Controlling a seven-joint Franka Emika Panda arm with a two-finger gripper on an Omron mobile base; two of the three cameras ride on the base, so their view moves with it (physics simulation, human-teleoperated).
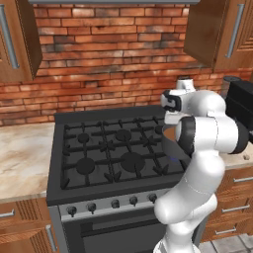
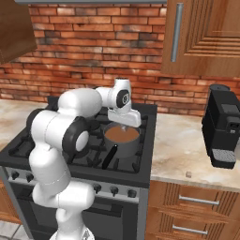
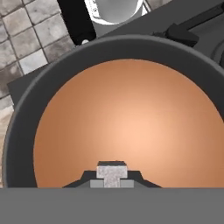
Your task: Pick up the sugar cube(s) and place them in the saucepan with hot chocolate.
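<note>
My gripper (image 3: pixel 111 178) hangs straight above the saucepan (image 3: pixel 26 109), shut on a small pale sugar cube (image 3: pixel 111 169) held between its dark fingertips over the brown hot chocolate. From the right base view the gripper (image 2: pixel 123 125) points down just over the grey saucepan (image 2: pixel 126 147) on the stove's front right burner, its black handle toward the front. Another sugar cube (image 2: pixel 188 174) lies on the counter right of the stove. In the left base view my arm hides most of the saucepan (image 1: pixel 169 130).
A black stove (image 1: pixel 99 148) with several burners and front knobs sits between stone counters. A tall black coffee machine (image 2: pixel 224 126) stands on the right counter (image 2: pixel 183 150). Wooden cabinets hang above, against a brick wall.
</note>
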